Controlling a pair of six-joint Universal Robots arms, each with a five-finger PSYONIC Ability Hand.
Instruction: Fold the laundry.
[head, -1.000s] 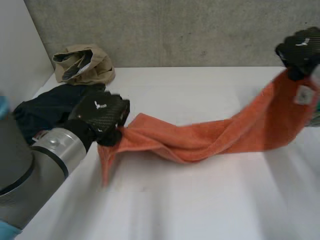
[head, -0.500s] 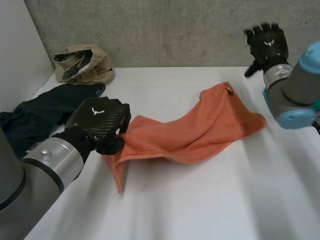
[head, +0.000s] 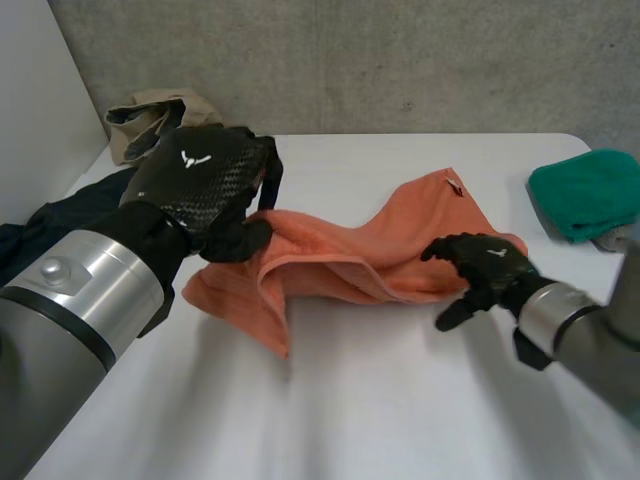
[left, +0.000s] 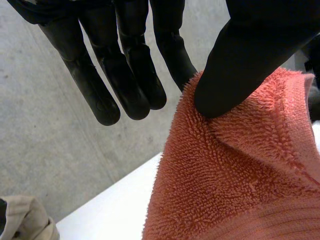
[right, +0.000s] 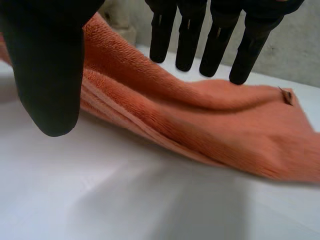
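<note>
An orange towel (head: 385, 260) lies crumpled across the middle of the white table (head: 400, 410). My left hand (head: 205, 190) holds its left end a little above the table. In the left wrist view the thumb (left: 240, 65) pinches the towel's (left: 240, 185) edge against one finger, and the other fingers stay straight. My right hand (head: 482, 265) hovers low at the towel's right front edge. Its fingers (right: 220, 35) are straight and spread above the towel (right: 200, 115), with the thumb held apart and nothing in its grasp.
A green cloth (head: 585, 190) lies at the table's right edge. A tan garment (head: 140, 115) is bunched at the back left corner, and a dark navy garment (head: 60, 215) lies along the left side behind my left arm.
My right hand let go of the towel's raised right end, which dropped onto the table, then came down to the towel's front edge. My left hand lifted its end and moved it rightward.
</note>
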